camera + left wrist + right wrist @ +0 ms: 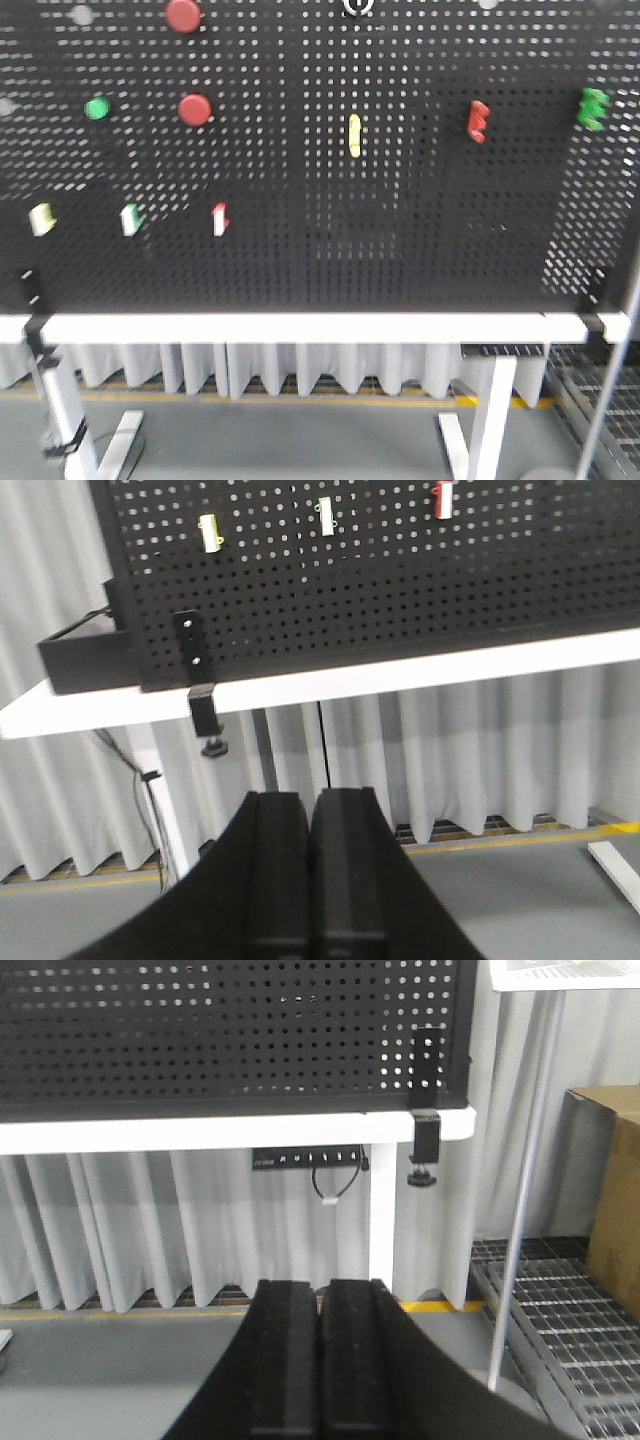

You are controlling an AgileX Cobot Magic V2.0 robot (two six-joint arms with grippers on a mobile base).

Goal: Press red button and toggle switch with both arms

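Observation:
In the front view a black pegboard (320, 250) stands on a white table. Two round red buttons are at its upper left, one (183, 15) at the top edge and one (195, 109) below it. The toggle switch (357, 5), a small white ring, sits at the top centre, partly cut off. Neither arm shows in the front view. My left gripper (312, 795) is shut and empty, low in front of the table, below the board's left end. My right gripper (320, 1285) is shut and empty, low below the board's right end.
A green button (97, 108), a pale yellow rocker (354, 135), a red ridged clip (478, 121) and a green clip (593, 108) are on the board. Three small rockers (131, 218) sit lower left. White table edge (300, 328); cardboard box (612, 1190) at right.

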